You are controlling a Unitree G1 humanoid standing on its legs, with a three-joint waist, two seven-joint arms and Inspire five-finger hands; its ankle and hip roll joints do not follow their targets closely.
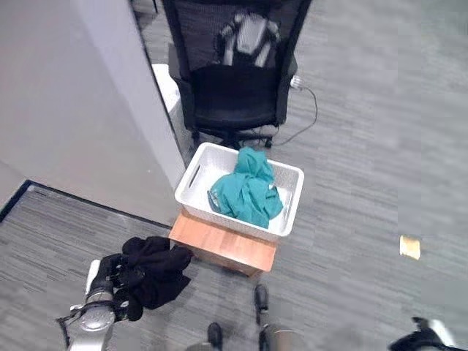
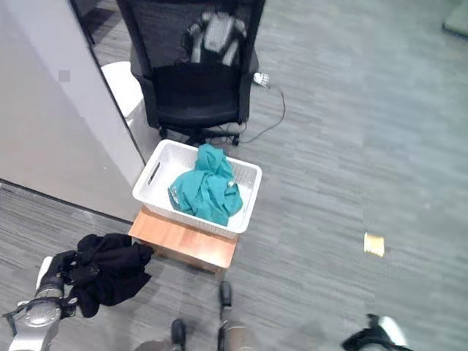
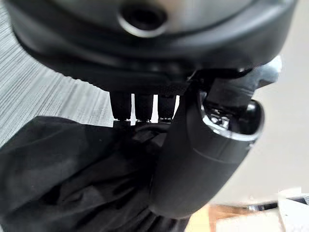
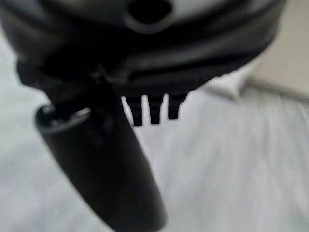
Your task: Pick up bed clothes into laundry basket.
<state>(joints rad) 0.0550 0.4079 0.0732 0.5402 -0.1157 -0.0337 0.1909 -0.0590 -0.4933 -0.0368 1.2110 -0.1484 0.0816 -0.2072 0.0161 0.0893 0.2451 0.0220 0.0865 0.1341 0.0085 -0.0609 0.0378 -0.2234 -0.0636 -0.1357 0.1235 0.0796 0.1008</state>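
Halfway, you've got teal cloth (image 1: 248, 191) in basket (image 1: 193, 178). Left hand (image 1: 110, 281) clutching black garment (image 1: 155, 269) at 7 o'clock; right hand (image 4: 120, 164) loose, empty.

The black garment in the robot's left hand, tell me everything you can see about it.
The black garment is a soft, crumpled bundle of dark cloth with deep folds, matte, with no pattern visible. It hangs bunched in the left hand, whose fingers and thumb curl into the cloth. It sits left of the wooden stand that carries the white basket, and is not in the basket. Whether its lower folds touch the grey floor cannot be told.
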